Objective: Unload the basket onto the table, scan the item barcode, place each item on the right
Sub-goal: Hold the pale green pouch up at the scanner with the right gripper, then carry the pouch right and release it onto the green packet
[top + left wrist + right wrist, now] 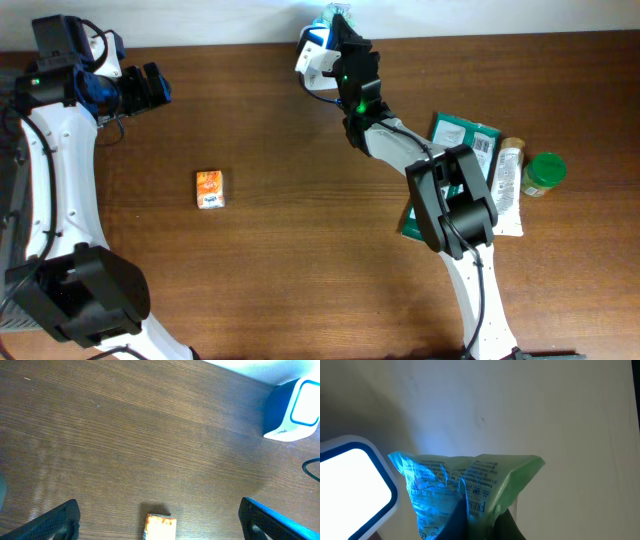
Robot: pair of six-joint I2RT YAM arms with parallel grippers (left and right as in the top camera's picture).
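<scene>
I see a wide brown desk (pixel 300 250) that fills most of the overhead view. My two white arms reach over it, one from the lower left and one from the lower right.

At the right side of the frame lies a flat green box (pixel 465 135), and just beside it is a jar with a green lid (pixel 546 172).

At the top middle, by the desk's far edge, stands the white and blue scanner (pixel 312 55). The right end effector (pixel 340 30) is up there too, clenched on a small green packet (pixel 470 482). In the right wrist view the packet sits in the lower middle, next to the scanner's bright window. Its left half glows blue. The print is too small, so I cannot tell where its barcode is.

The left end effector (pixel 155 85) is in the upper left, released wide and holding nothing. A little orange box (pixel 210 188) lies flat on the desk, left of the middle.
</scene>
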